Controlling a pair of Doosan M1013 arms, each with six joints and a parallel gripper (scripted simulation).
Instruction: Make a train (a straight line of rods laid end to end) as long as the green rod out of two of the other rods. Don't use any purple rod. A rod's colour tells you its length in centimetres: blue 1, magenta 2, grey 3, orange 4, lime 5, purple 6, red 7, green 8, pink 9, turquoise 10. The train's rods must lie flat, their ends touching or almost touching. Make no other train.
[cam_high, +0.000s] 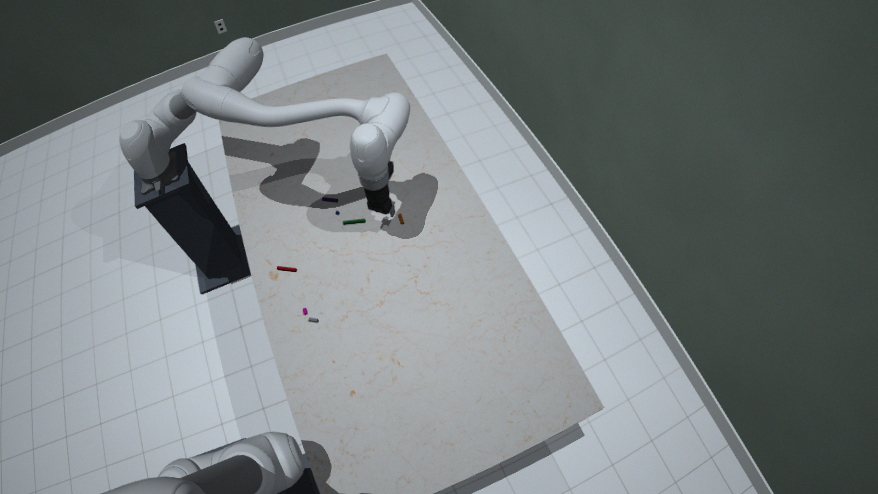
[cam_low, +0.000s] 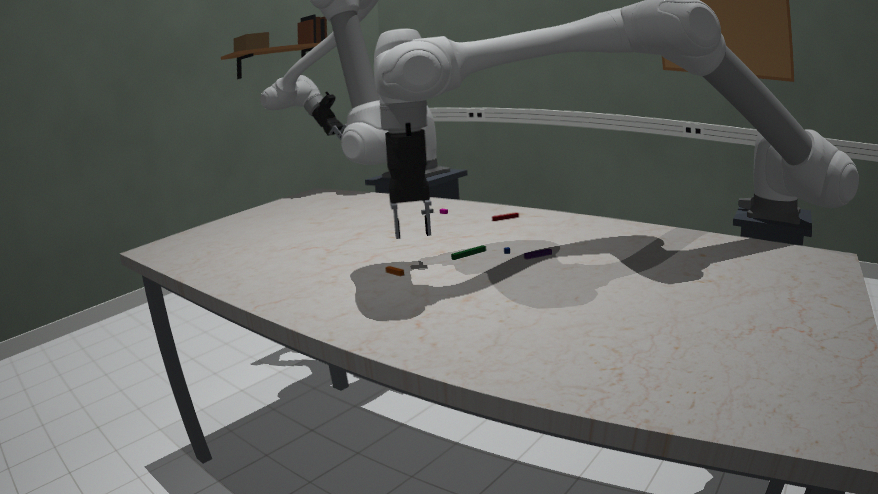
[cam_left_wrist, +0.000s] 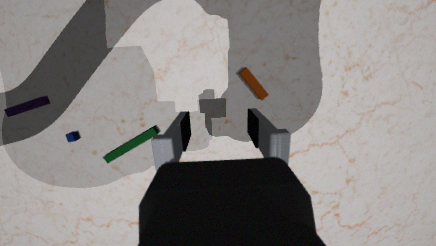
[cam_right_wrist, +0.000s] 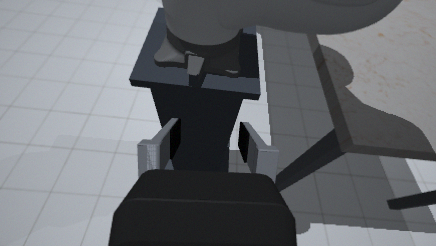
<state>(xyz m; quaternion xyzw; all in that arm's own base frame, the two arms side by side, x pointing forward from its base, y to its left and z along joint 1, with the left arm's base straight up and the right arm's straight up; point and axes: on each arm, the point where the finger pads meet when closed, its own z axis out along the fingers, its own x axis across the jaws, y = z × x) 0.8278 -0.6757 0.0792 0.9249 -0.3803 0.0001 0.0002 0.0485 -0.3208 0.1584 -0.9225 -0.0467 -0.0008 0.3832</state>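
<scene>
Above the counter (cam_high: 429, 344) (cam_low: 613, 331) (cam_left_wrist: 380, 200), the left tool (cam_high: 381, 215) (cam_low: 411, 237) (cam_left_wrist: 218, 122) hangs wide, nothing between its fingers. Its wrist view frames the orange rod (cam_high: 400, 218) (cam_low: 394, 270) (cam_left_wrist: 253, 83), green rod (cam_high: 354, 221) (cam_low: 468, 252) (cam_left_wrist: 131, 145), blue rod (cam_high: 337, 212) (cam_low: 507, 250) (cam_left_wrist: 73, 136) and purple rod (cam_high: 330, 199) (cam_low: 537, 253) (cam_left_wrist: 27, 106), all lying apart. Farther out, the red rod (cam_high: 286, 268) (cam_low: 505, 216) and magenta rod (cam_high: 305, 311) (cam_low: 443, 211) show only from the top and exterior; the grey rod (cam_high: 313, 320), near the magenta one, is plain only from the top. The right tool (cam_low: 336, 131) (cam_right_wrist: 210, 132), also wide and empty, is off the counter, its own view showing an arm's pedestal (cam_right_wrist: 195, 115).
</scene>
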